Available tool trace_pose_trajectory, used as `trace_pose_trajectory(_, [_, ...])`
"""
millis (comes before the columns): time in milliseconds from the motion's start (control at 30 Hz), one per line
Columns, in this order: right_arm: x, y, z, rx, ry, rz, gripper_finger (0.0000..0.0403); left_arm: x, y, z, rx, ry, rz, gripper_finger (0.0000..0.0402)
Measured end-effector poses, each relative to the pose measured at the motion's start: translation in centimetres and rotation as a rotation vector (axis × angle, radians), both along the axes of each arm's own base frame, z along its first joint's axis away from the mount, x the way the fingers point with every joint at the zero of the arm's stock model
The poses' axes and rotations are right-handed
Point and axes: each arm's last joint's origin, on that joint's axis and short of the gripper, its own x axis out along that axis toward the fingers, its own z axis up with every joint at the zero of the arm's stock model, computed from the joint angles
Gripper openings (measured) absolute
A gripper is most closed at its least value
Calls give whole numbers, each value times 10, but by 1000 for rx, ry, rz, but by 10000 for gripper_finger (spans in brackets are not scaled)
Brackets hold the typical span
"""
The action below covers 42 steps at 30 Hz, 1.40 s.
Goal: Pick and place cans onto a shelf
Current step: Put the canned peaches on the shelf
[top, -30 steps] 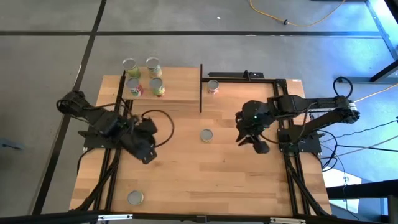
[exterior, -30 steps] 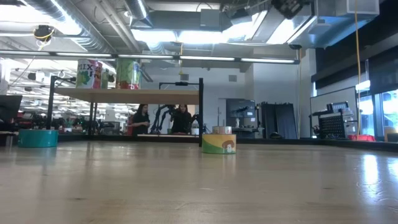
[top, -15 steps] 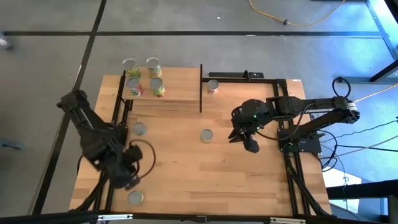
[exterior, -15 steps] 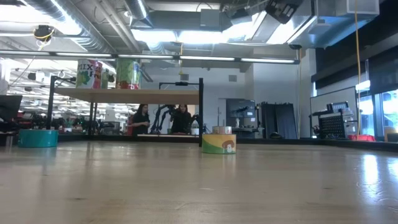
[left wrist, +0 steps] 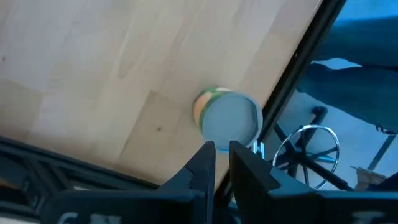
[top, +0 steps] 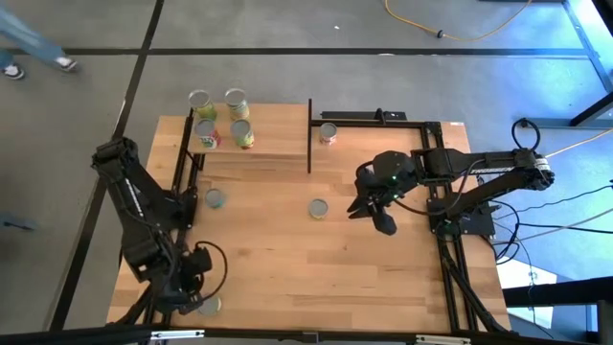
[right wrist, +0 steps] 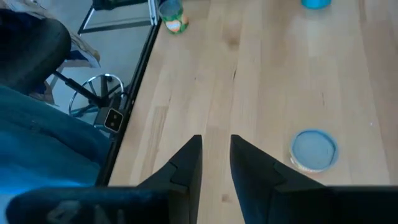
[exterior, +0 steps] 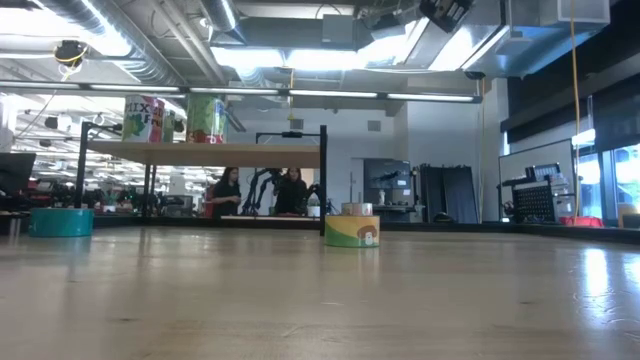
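Cans stood in several places on the bench. Four cans were grouped on the shelf at the bench's far left corner, two in a back row and two in front, close together. In the low view two of them showed on the raised shelf board, one pink-labelled and one green. A further can stood on the bench just past the shelf's black upright panel, on the right arm's side. A teal can stood on the bench below the shelf's near edge, by the left side. A yellow-and-green can stood alone near the middle of the bench. One more can stood at the near left corner, close to the bench edge.

The left gripper hung over that corner can; in the left wrist view its fingers were nearly together, holding nothing, with the can just ahead of the tips. The right gripper hovered just to the right of the middle can, its fingers parted only by a narrow gap and empty, the can lying off to one side of them.
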Motion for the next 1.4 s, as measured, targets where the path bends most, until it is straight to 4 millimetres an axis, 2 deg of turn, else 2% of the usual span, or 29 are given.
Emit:
trace_pose_trajectory(133, [1,0,1,1,-9,0,84,-3,-3,-6,19,-1,-33,40])
trace_pose_trajectory(300, [1,0,1,1,-8,0,84,-4,-10,-14,83,-20,-192,37])
trace_pose_trajectory(600, [1,0,0,-6,-10,6,84,4,-27,-37,159,-16,-313,37])
trace_pose_trajectory(1167, [1,0,0,-16,-13,15,84,15,-47,-75,229,27,-337,36])
trace_pose_trajectory(1400, [1,0,0,-16,-13,15,84,16,-49,-78,248,28,-361,36])
